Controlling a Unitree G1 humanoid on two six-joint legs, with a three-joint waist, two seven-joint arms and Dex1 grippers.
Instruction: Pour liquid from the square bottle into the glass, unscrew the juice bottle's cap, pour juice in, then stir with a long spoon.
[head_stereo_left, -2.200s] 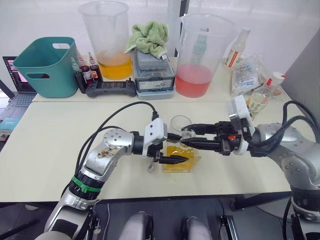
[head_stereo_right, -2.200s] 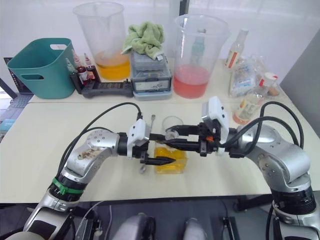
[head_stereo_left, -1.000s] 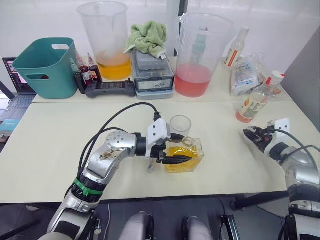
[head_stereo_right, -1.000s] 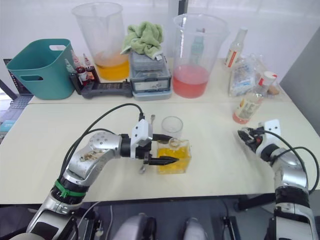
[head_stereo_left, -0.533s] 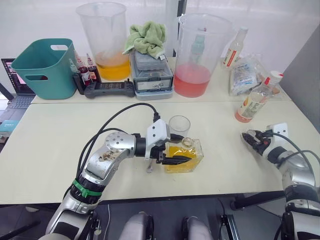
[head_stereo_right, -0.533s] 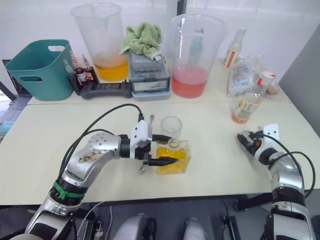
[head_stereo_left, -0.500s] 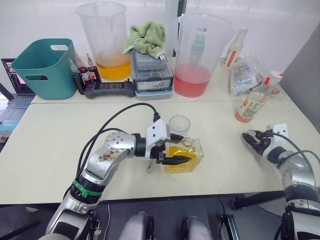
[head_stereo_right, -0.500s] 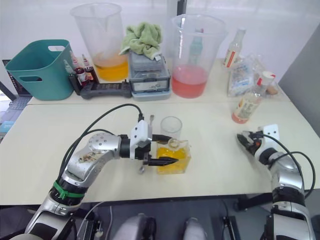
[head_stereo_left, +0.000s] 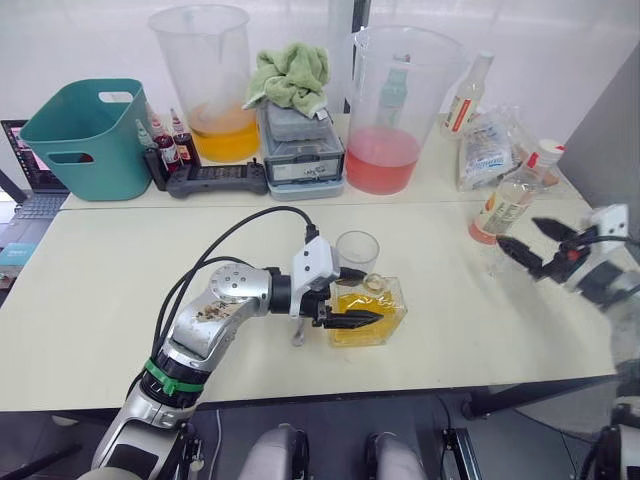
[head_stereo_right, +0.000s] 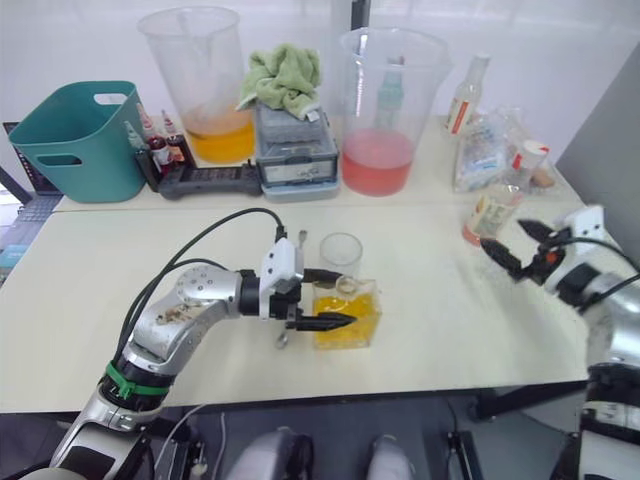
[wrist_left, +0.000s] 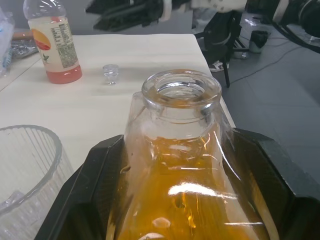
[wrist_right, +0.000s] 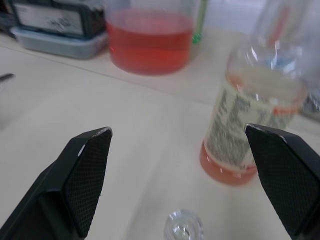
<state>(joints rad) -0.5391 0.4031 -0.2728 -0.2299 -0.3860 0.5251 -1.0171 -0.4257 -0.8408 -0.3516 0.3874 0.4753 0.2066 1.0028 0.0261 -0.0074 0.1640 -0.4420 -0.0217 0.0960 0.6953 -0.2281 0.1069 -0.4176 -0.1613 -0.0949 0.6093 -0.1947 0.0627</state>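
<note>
**Left gripper clamped on the open square bottle, right gripper spread near the juice bottle**

Your table (head_stereo_left: 120, 290) is cream, with two huge measuring jugs at the back: one (head_stereo_left: 208, 80) holding a little orange liquid, the other (head_stereo_left: 402, 100) pink liquid. A teal bin (head_stereo_left: 85, 135) stands at the back on your left, and a green cloth (head_stereo_left: 292, 75) lies on a grey box between the jugs.

Your left gripper (head_stereo_left: 350, 298) is at the table's middle, its black fingers (wrist_left: 100, 185) clamped on either side of the square bottle (head_stereo_left: 368, 312). That bottle stands upright on the table with yellow liquid inside and its neck open. The glass (head_stereo_left: 358, 252) stands just behind it, almost touching, and looks empty.

Your right gripper (head_stereo_left: 535, 242) hangs above the table near your right edge, fingers (wrist_right: 85, 175) wide apart and holding nothing. The juice bottle (head_stereo_left: 510, 200) stands upright just beside it, a little pinkish liquid at the bottom and its cap (head_stereo_left: 549, 152) on.

The clear round stopper (wrist_right: 184, 229) lies on the table close to the juice bottle's foot.

The long spoon (head_stereo_right: 284, 335) lies on the table under your left gripper, mostly hidden.
</note>
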